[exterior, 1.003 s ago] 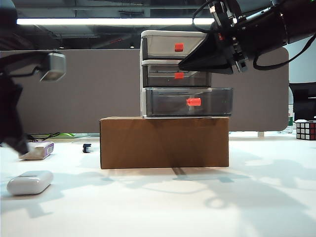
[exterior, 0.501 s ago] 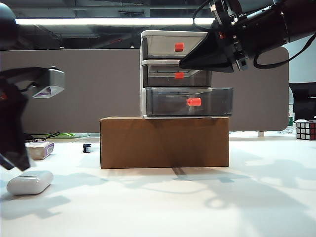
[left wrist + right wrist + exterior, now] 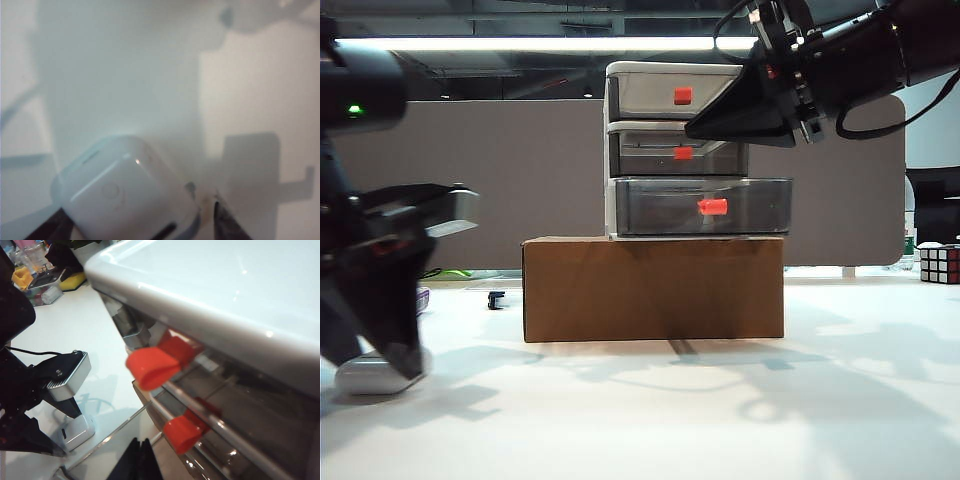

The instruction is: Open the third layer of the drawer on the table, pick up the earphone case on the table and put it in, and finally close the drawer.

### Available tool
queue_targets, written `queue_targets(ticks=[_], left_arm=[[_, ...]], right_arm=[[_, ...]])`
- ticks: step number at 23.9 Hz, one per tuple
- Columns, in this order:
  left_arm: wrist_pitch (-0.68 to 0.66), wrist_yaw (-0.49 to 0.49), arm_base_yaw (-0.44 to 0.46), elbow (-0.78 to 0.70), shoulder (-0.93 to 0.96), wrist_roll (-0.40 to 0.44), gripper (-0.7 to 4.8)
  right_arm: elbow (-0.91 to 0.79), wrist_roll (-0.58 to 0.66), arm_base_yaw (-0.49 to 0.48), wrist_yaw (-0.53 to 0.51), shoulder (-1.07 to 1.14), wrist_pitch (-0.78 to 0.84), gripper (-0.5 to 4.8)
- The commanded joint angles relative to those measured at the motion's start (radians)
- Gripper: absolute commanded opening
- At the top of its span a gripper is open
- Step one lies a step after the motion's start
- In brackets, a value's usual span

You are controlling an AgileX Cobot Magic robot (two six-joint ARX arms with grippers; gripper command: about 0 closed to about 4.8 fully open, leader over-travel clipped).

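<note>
Your earphone case (image 3: 125, 192) lies on the table (image 3: 740, 410) at far left, your left claw (image 3: 137, 227) down over it, fingers spread wide either side, not yet closed on it. The third layer (image 3: 705, 206) stands pulled out of the drawer (image 3: 620, 150) atop the cardboard box (image 3: 653, 288), nothing visible inside. Your right claw (image 3: 140, 460) hangs pinched shut beside the top tiers.

Count of things on the counter (image 3: 740, 420)

One drawer unit (image 3: 680, 150) with three drawers and three red handles, one cardboard box (image 3: 653, 288), one white earphone case (image 3: 360, 375), one puzzle cube (image 3: 939, 264), one small dark clip (image 3: 496, 298), and two robot hands: left hand (image 3: 390, 350), right hand (image 3: 720, 122).
</note>
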Motion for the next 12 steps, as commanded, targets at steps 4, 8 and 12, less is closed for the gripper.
queue_targets(ticks=[4, 8, 12], left_arm=[[0.064, -0.071, -0.117, -0.010, 0.081, -0.043, 3.55], [0.053, -0.115, -0.164, -0.010, 0.111, -0.056, 3.55], [-0.011, -0.219, -0.169, -0.010, 0.110, -0.049, 3.55]], right_arm=[[0.006, -0.002, 0.000, -0.012, -0.005, 0.012, -0.05], [0.006, -0.002, -0.002, -0.019, -0.005, 0.009, -0.05], [0.006, -0.002, -0.007, -0.026, -0.005, -0.005, -0.05]])
